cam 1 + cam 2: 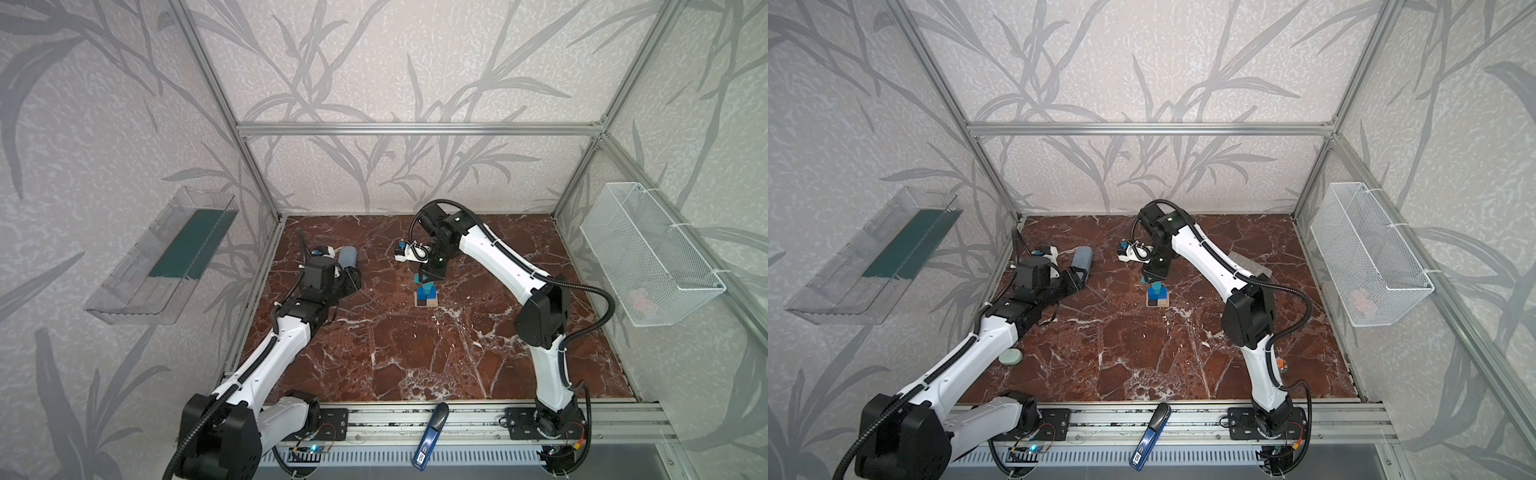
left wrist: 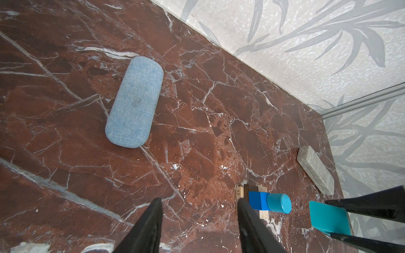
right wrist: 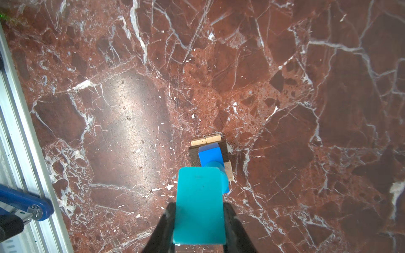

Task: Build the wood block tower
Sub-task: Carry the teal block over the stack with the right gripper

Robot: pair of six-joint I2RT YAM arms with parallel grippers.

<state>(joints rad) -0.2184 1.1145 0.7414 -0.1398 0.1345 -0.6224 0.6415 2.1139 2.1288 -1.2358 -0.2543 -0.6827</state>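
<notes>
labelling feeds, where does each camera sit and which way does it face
Top views: high in front, facing down over the table; left arm, right arm.
Left wrist: low, facing across at tower, case, brick; open left gripper.
Right wrist: above tower, facing down; right gripper shut on teal block.
Shared: all views show the tower.

Your right hand [image 3: 199, 207], holding the teal block [image 1: 419, 277], occupied the space over the tower [image 1: 426, 296]; bare tabletop [image 1: 374, 353] lay all around.
</notes>
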